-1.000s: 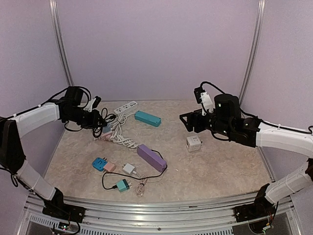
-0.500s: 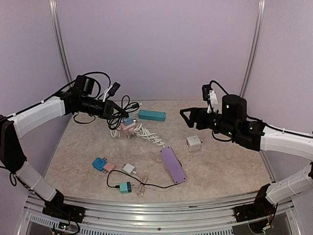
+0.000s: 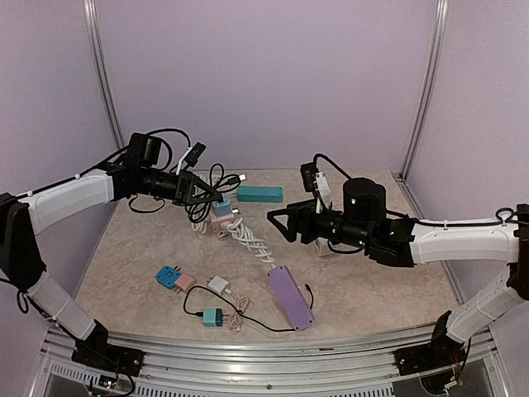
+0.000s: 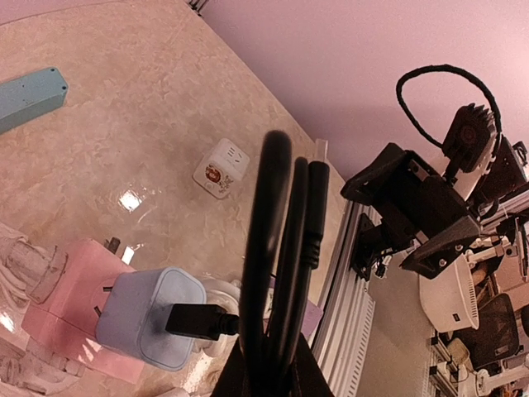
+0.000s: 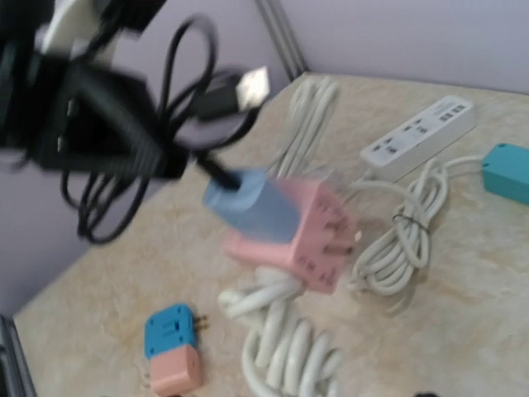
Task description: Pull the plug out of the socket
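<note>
A light blue plug (image 3: 221, 206) sits in a pink cube socket (image 3: 222, 221); both hang lifted above the table. My left gripper (image 3: 192, 188) is shut on a bundle of black cable (image 4: 277, 273) whose black USB end (image 4: 197, 321) goes into the blue plug (image 4: 153, 327). The pink socket (image 4: 66, 302) shows behind it in the left wrist view. My right gripper (image 3: 278, 220) is open and empty, a short way right of the socket. The right wrist view shows plug (image 5: 248, 203) and socket (image 5: 307, 236) ahead; its own fingers are out of frame.
A white coiled cord (image 3: 248, 240) trails from the socket to a purple power strip (image 3: 289, 296). A teal strip (image 3: 259, 193) lies behind, and a white strip (image 5: 421, 136) and white cube socket (image 4: 221, 168) are nearby. Blue (image 3: 169, 276) and pink (image 3: 185, 283) adapters, a white charger (image 3: 218, 285) and a teal plug (image 3: 210, 316) lie front left.
My left gripper has lifted the cable bundle, plug and pink socket up and to the right. The purple strip was dragged right and nearer. My right arm has swung left toward the socket.
</note>
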You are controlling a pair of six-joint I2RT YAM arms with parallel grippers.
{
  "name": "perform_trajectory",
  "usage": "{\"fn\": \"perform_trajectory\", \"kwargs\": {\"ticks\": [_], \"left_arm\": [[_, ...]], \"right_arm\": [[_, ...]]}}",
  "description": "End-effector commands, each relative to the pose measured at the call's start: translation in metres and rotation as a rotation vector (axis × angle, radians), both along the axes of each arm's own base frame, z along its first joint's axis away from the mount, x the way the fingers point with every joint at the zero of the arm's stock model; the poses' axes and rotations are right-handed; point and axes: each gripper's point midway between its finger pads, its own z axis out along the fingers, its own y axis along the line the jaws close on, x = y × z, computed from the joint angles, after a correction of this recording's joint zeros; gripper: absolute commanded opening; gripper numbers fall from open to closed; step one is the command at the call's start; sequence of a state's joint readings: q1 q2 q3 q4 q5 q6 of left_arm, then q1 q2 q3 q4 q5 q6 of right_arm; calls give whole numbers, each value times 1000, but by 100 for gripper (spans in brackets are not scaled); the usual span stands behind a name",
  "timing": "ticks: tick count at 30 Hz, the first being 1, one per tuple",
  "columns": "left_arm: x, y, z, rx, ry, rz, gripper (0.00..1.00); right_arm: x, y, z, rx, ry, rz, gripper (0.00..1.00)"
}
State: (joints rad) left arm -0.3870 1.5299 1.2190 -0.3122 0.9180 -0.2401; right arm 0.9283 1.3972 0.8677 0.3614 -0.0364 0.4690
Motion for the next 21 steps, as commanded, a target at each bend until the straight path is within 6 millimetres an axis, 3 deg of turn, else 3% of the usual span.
{"fn": "perform_trajectory", "kwargs": {"ticks": [1,7,14,21], "left_arm": [[-10,-11,42,-123,-99,-89,0],[-11,-13,37,-143,-16,-92,0],[-12,-15,32,-153,30,-92,0],[-12,-15,30,-146,37,-70,0]], "right_arm": [[-1,25,2,-48,-118,-2,76],[13,49,-17,-109,-162,-76,73],[25,81,-24,-156,-211,-51,70],[36,102,-39,-210,-212,-48,66]]}}
